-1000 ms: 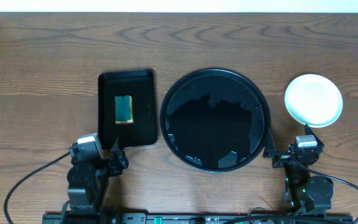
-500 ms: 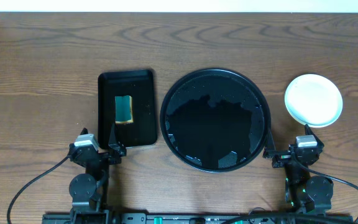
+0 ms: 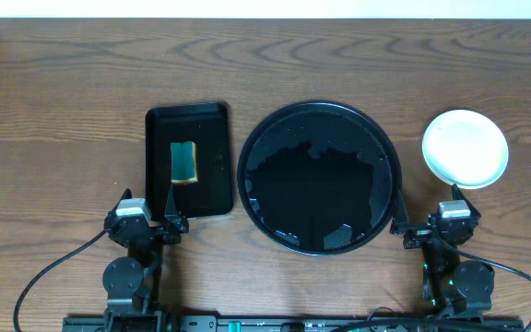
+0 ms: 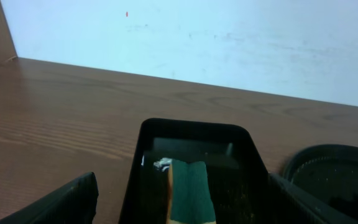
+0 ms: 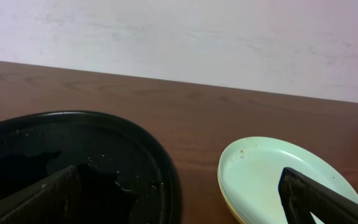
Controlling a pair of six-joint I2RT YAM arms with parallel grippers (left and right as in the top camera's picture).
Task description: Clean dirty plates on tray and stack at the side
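Note:
The round black tray lies mid-table with only water droplets and reflections on it; its rim shows in the right wrist view. The plates sit stacked to its right, a pale mint one on top with faint specks and a yellow edge beneath. My left gripper hangs open at the near end of the small rectangular tray, holding nothing. By the near edge, between the round tray and the plates, my right gripper is open and empty too.
A small rectangular black tray left of the round tray holds a green and yellow sponge. Bare wooden table surrounds everything, with a pale wall behind.
My left arm has risen and moved forward a little away from the near edge, then settled. The right arm, plates and trays have not moved.

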